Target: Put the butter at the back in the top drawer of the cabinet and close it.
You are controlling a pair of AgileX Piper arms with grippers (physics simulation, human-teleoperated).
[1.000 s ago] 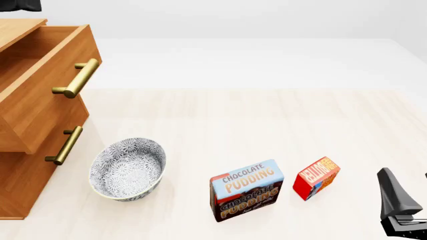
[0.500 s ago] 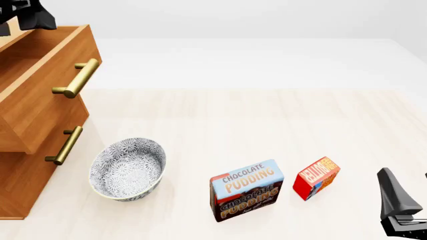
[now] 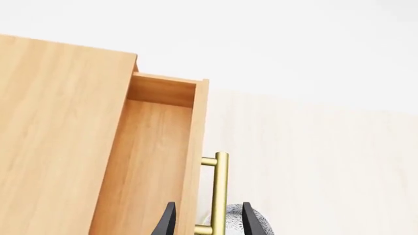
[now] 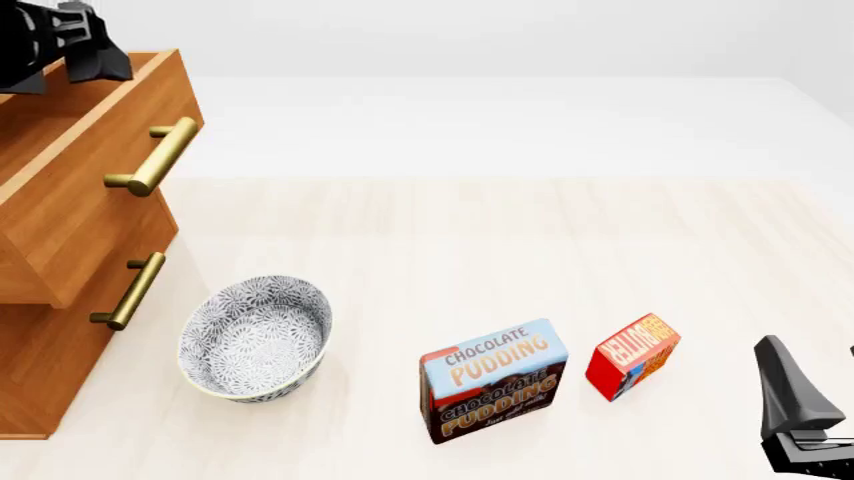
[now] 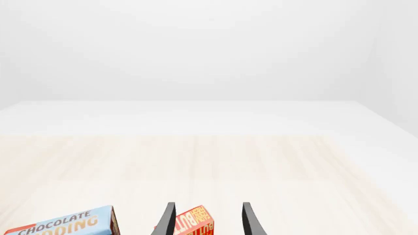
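The butter (image 4: 633, 355) is a small red box with an orange face, standing on the table right of the pudding box. In the right wrist view the butter (image 5: 195, 224) shows low between my open right gripper's (image 5: 207, 223) fingers, some way ahead of them. My right gripper (image 4: 817, 385) hovers at the front right, to the right of the butter. The cabinet (image 4: 54, 300) stands at the left with its top drawer (image 4: 94, 170) pulled out and empty. My left gripper (image 4: 67, 45) is open above the drawer's front. The brass handle (image 3: 219, 193) shows below, between its fingers (image 3: 168, 223).
A blue-and-brown Chocolate Pudding box (image 4: 494, 380) stands left of the butter. A patterned bowl (image 4: 256, 338) sits by the cabinet's lower drawers, under the open drawer's front. A lower drawer handle (image 4: 130, 291) juts out beside the bowl.
My left gripper has come into the front view from the top left, moving right and down over the open drawer. The right arm, boxes and bowl have not moved.
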